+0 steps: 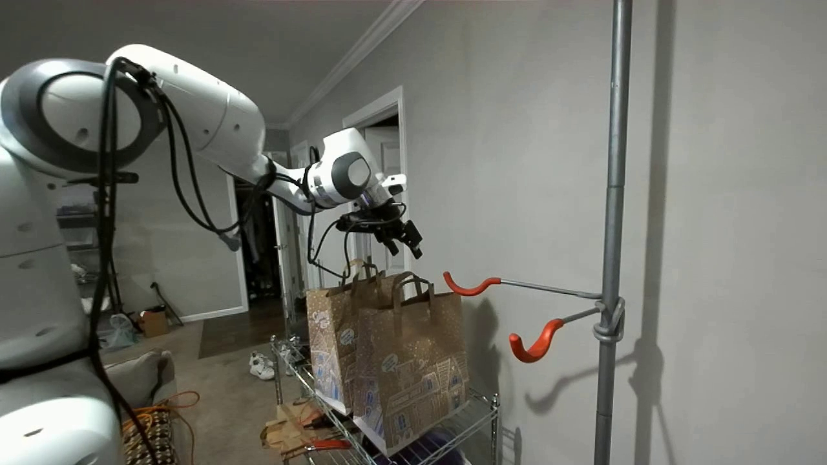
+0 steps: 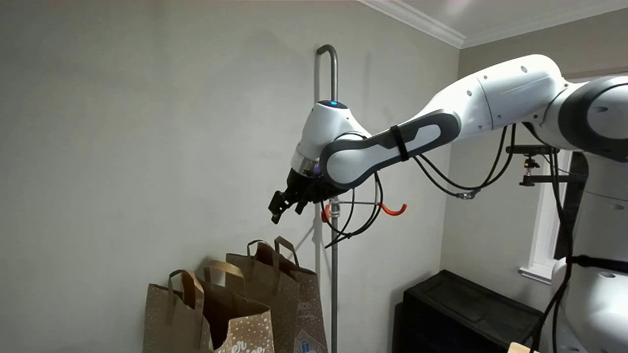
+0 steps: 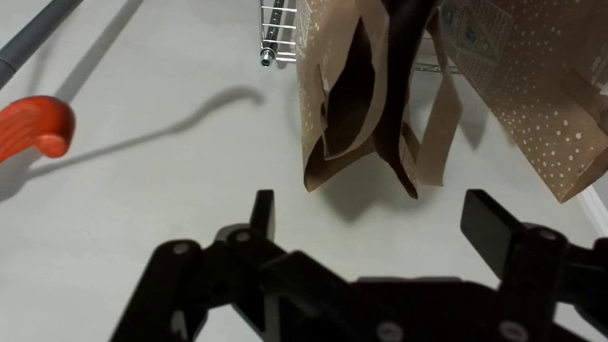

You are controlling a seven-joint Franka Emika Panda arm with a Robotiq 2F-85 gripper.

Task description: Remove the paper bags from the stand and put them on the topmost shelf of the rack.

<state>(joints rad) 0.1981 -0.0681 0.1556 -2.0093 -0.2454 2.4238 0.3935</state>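
- In an exterior view, the black two-finger gripper (image 1: pixel 404 250) is positioned above two tall brown kraft paper bags (image 1: pixel 417 361), tilted downward and apart from their flat brown paper handles (image 1: pixel 397 303).
- The bags stand upright on the flat chrome wire-grid topmost shelf (image 1: pixel 466 423) of the silvery chrome wire rack (image 1: pixel 495 427) (contact between the two bags cannot be determined).
- The tall grey metal stand (image 1: pixel 617 194), bearing two orange-red curved hooks (image 1: pixel 537 343), is located to the right of the rack in the picture.
- In an exterior view, the white jointed arm (image 2: pixel 417 142) extends in front of the stand and supports the gripper above the bag nearer the stand; a gap separates gripper and handles.
- A black lidded box (image 2: pixel 471 309) is located lower right.
- In the wrist view, the black fingers (image 3: pixel 491 232) are set wide apart, the pale grey wall (image 3: pixel 370 251) visible between them.
- Both bags are beyond the fingers, mouths facing the gripper: one aligns with the gap, the other is offset right.
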